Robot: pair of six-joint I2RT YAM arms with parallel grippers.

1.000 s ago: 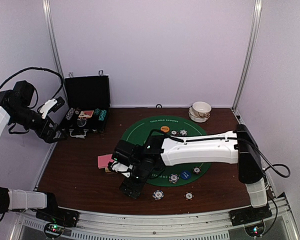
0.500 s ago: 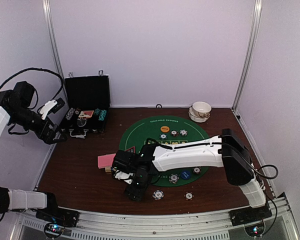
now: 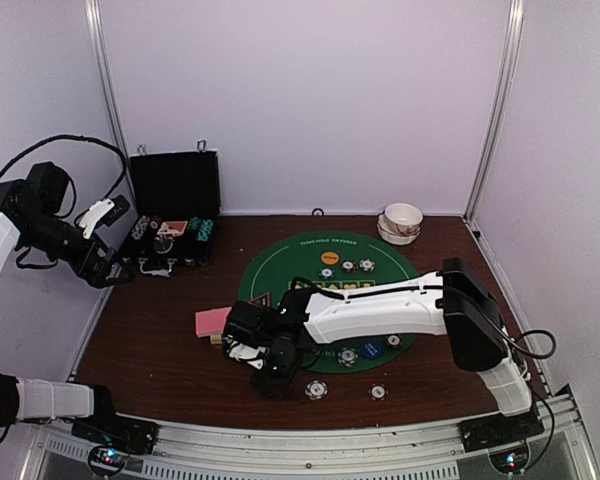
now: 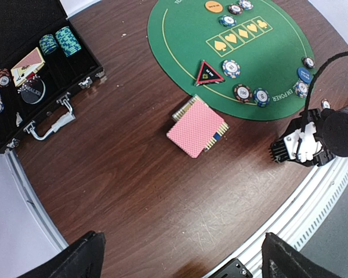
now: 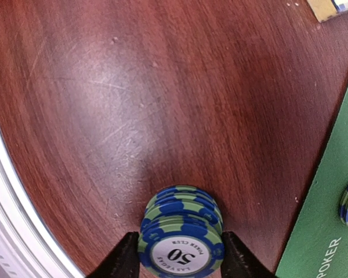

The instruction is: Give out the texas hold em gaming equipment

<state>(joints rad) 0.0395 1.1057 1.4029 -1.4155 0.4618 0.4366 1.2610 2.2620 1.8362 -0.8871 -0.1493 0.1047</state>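
Observation:
My right gripper (image 3: 271, 376) is shut on a short stack of blue-and-green "50" poker chips (image 5: 181, 234), held low over the bare wood in front of the green mat (image 3: 280, 262); its fingers (image 5: 120, 259) press both sides of the stack. The pink-backed card deck (image 3: 211, 321) lies on the wood just behind it and also shows in the left wrist view (image 4: 197, 126). The black-and-red triangular marker (image 4: 209, 72), orange disc (image 4: 214, 6), blue disc (image 4: 304, 74) and several chips (image 4: 231, 68) lie on the mat. My left gripper (image 3: 108, 266) is open and empty, high at the far left.
The open black case (image 3: 173, 188) with chips and cards stands at the back left. Stacked white bowls (image 3: 402, 221) stand at the back right. Two loose chips (image 3: 315, 389) lie on the wood near the front edge. The metal table rail (image 4: 330, 191) runs along the front.
The right arm has lowered, with its gripper staying near the front of the table, in front of the mat. The left arm has not moved.

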